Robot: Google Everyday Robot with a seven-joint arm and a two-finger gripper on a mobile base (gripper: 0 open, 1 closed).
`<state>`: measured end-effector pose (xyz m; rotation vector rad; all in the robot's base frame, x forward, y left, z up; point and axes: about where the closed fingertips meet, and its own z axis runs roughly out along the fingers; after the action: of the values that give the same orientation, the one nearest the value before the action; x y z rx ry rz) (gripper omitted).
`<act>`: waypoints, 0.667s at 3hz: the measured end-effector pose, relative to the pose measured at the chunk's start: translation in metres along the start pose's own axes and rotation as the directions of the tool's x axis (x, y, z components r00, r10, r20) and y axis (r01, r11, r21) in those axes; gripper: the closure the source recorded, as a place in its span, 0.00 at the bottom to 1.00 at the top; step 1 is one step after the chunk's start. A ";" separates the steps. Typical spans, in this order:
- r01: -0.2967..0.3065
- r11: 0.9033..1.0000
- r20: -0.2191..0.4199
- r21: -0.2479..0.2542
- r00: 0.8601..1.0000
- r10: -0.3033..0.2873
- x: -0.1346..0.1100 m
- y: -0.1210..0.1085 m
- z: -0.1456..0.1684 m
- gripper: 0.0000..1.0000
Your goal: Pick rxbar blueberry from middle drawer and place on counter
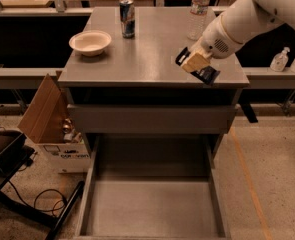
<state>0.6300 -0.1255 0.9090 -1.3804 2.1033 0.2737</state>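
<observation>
My gripper (196, 65) hangs over the front right part of the grey metal counter (152, 54), just above its surface. It is shut on the rxbar blueberry (207, 74), a dark flat bar whose lower end sticks out below the tan fingers (193, 61). The middle drawer (152, 206) stands pulled out below, and its bare floor holds nothing.
On the counter stand a white bowl (90, 42) at the left, a blue-silver can (127, 18) at the back and a clear water bottle (199, 11) behind my gripper. A cardboard box (52, 119) and cables (32, 199) lie on the floor at the left.
</observation>
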 end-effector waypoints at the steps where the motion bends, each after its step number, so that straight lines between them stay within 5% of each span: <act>1: -0.004 0.997 0.028 0.074 1.000 0.002 -0.017 -0.022 0.007 1.00; 2: 0.008 0.990 0.063 0.139 0.998 -0.017 -0.031 -0.038 0.022 1.00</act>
<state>0.6801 -0.1077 0.9152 -1.2856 2.0207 0.1610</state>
